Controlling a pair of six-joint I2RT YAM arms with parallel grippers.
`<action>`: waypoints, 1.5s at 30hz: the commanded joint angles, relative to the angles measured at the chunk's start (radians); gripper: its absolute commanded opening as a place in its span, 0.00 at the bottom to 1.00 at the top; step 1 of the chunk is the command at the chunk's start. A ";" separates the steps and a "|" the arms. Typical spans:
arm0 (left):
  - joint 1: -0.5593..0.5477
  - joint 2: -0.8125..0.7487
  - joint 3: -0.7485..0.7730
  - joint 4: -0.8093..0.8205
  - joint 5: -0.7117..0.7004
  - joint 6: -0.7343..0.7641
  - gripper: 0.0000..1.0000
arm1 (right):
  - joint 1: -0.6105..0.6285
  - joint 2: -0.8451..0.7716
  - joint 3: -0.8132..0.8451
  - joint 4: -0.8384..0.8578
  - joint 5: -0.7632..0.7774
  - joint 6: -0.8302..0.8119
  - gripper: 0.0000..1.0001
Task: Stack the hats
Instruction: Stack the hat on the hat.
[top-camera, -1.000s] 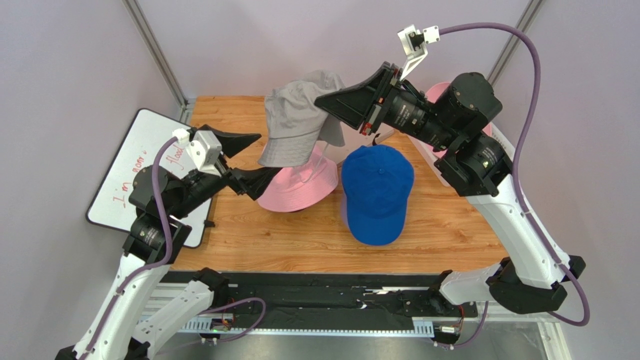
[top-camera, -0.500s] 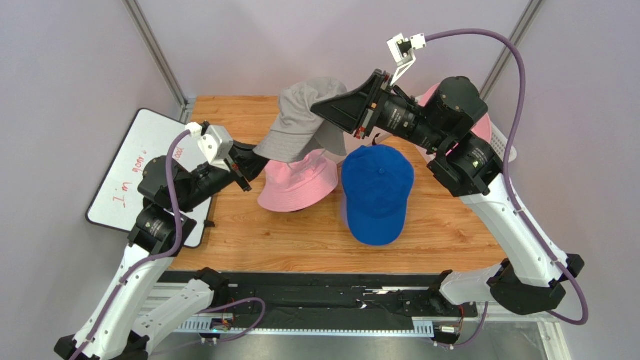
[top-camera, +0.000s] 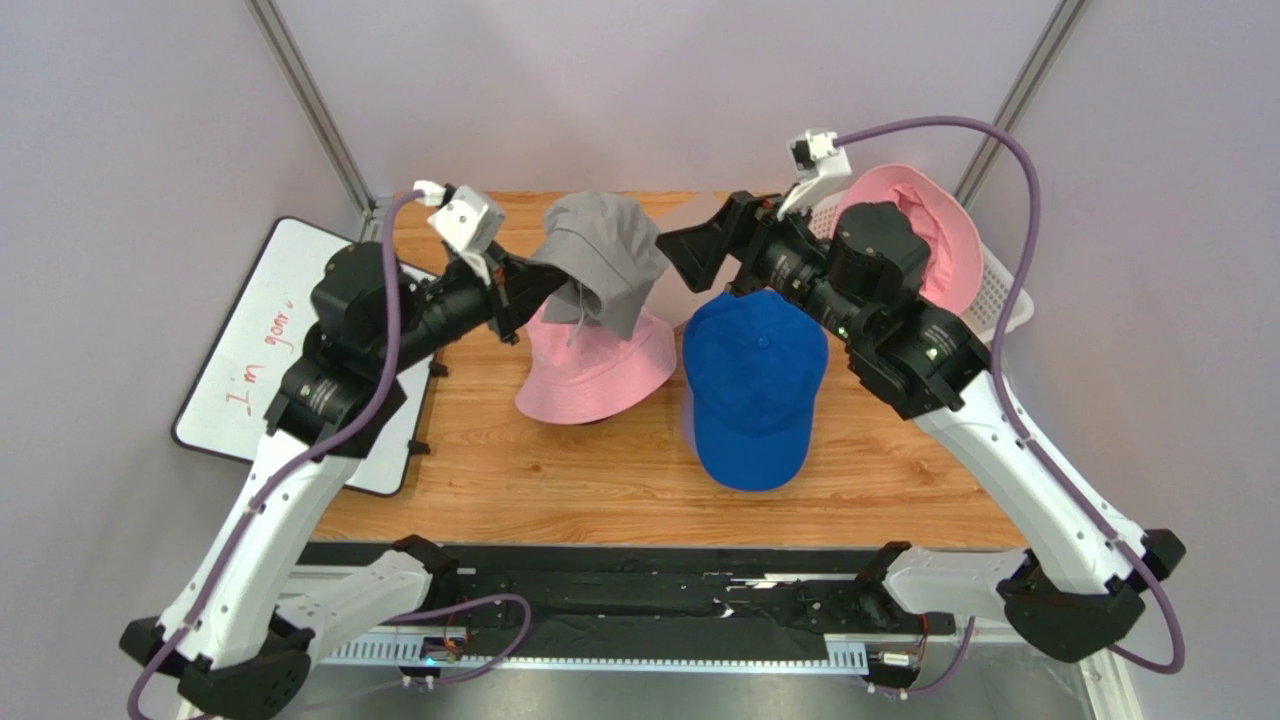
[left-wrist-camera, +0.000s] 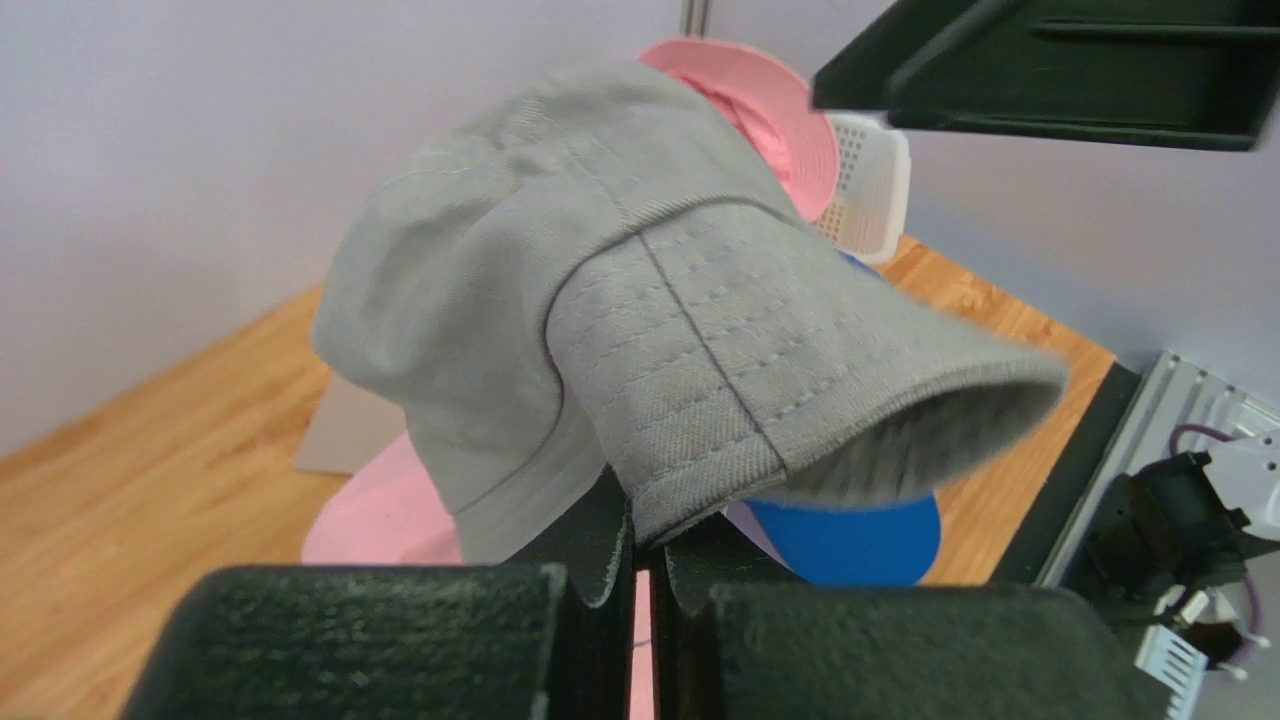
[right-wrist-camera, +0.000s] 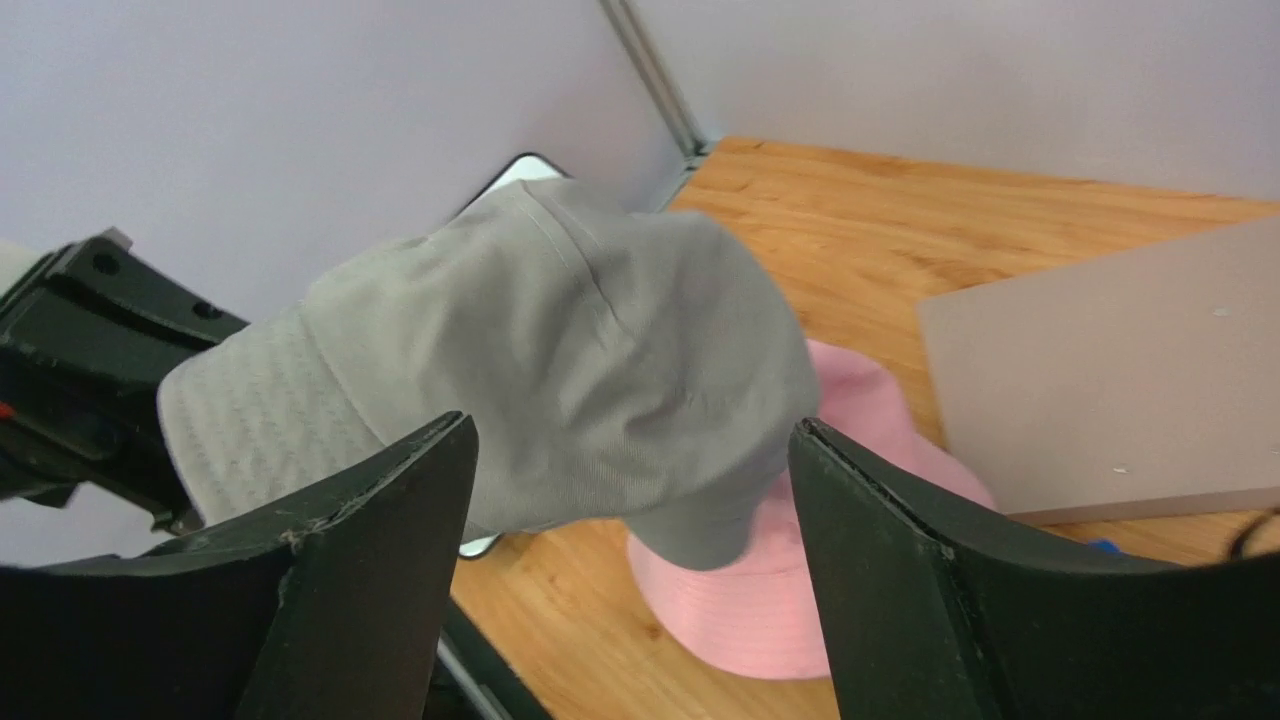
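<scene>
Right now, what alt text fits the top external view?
The left gripper holds a grey bucket hat by its brim over a pink bucket hat on the wooden table. The open right gripper is beside it, and a blue baseball cap lies nearby.

I work over a wooden table (top-camera: 601, 480) that fills the middle of the top view. Plain pale lilac walls (top-camera: 631, 75) close it in behind and at both sides, with a metal post (top-camera: 305, 98) at upper left and another (top-camera: 1034, 75) at upper right. A whiteboard (top-camera: 233, 338) with red writing lies at the left edge. A flat grey-brown board (right-wrist-camera: 1097, 390) rests on the wood at right of my right wrist view. Light is soft and even.
</scene>
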 joint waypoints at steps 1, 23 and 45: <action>-0.004 0.060 0.121 -0.122 -0.003 -0.066 0.00 | 0.001 -0.124 -0.088 0.022 0.117 -0.164 0.81; -0.009 0.169 0.261 -0.201 -0.158 -0.071 0.00 | 0.528 -0.028 -0.036 0.096 0.675 -0.268 0.75; -0.021 0.191 0.267 -0.181 -0.233 -0.050 0.00 | 0.614 0.350 0.325 -0.033 1.235 -0.497 0.61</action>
